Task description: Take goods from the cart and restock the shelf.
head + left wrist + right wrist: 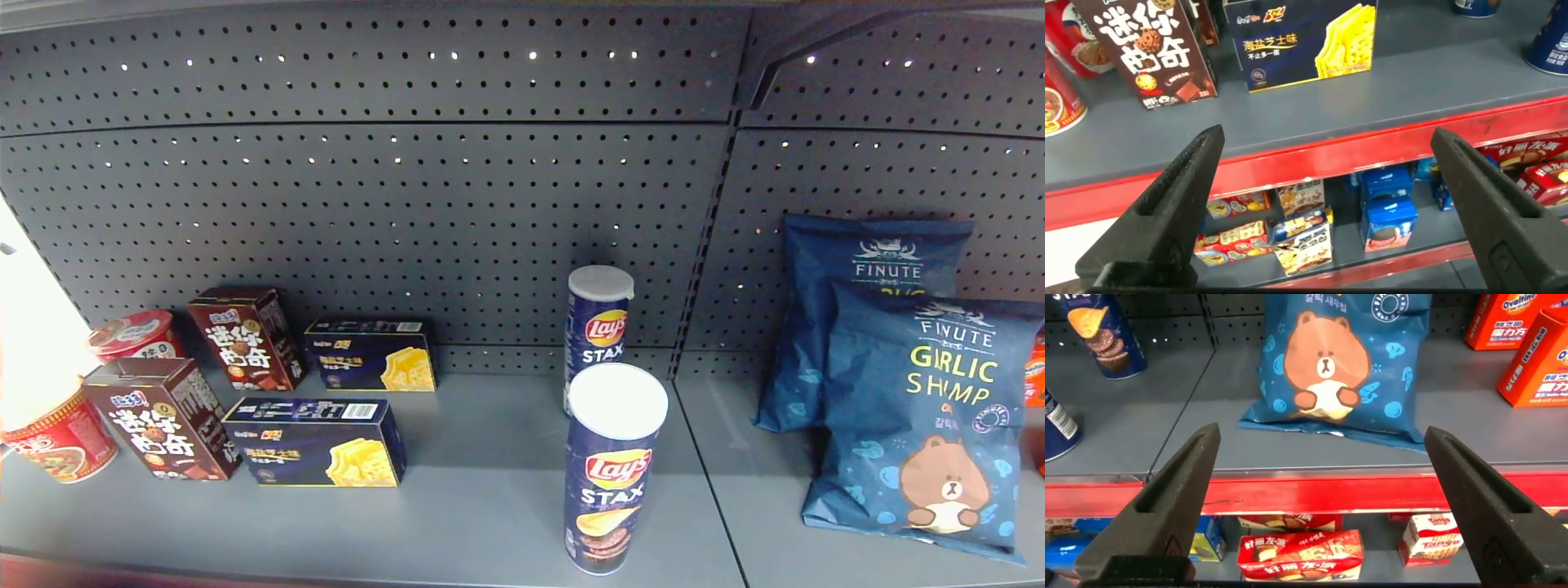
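Head view: the shelf (490,523) is part stocked, with two chip cans (614,465) and a bear bag (922,425). This view gives most of the row.
Left wrist: the left pincer (1327,135) is spread apart and empty, with a navy box (1306,41) just beyond it. A lower tier (1388,220) sits beneath.
Right wrist: the right pincer (1323,431) is apart and empty, with the bear bag straight ahead of it.
Likely between items. The next move calls for a fresh pick from the cart.

Head cam's in close, tilted down on the shelf (490,490), facing the pegboard (367,204). Left wrist cam sits out front, low angle, looking past left gripper (1327,137) at the red edge (1290,159). It shares the blue box (1306,41) w/ head cam. Right wrist cam does likewise past right gripper (1322,434), sharing the bear bag (1339,367).
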`<state>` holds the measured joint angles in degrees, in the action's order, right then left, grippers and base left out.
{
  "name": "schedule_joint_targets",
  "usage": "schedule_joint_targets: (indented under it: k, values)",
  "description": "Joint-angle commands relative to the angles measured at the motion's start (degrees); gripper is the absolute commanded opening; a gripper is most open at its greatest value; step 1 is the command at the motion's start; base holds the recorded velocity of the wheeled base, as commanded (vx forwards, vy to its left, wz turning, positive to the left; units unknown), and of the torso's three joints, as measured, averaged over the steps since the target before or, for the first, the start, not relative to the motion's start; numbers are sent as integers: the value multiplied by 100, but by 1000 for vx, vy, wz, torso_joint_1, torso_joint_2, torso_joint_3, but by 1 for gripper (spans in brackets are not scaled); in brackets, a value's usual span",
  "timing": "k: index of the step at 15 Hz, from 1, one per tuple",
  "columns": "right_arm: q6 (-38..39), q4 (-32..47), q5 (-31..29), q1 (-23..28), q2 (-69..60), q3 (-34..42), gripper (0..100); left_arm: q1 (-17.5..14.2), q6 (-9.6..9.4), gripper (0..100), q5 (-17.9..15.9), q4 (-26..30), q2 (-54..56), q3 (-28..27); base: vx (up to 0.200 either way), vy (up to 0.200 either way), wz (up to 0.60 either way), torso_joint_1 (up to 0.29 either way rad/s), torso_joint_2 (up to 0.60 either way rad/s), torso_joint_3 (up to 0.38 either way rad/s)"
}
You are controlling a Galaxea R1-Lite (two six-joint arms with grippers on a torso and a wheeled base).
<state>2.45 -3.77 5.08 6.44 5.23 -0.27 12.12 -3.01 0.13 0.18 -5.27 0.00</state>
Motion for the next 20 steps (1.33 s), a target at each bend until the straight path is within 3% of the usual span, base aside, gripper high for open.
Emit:
schedule_joint_targets:
  k: [1, 20]
  values:
    - [10, -1, 10, -2, 22, 0, 100, 1, 2, 100, -5, -1, -18, 0, 0, 0, 0, 0, 0, 0]
    - [-122, -1, 10, -2, 22, 0, 100, -8, -94, 100, -101, -1, -9, 0, 0, 0, -32, 0, 0, 0]
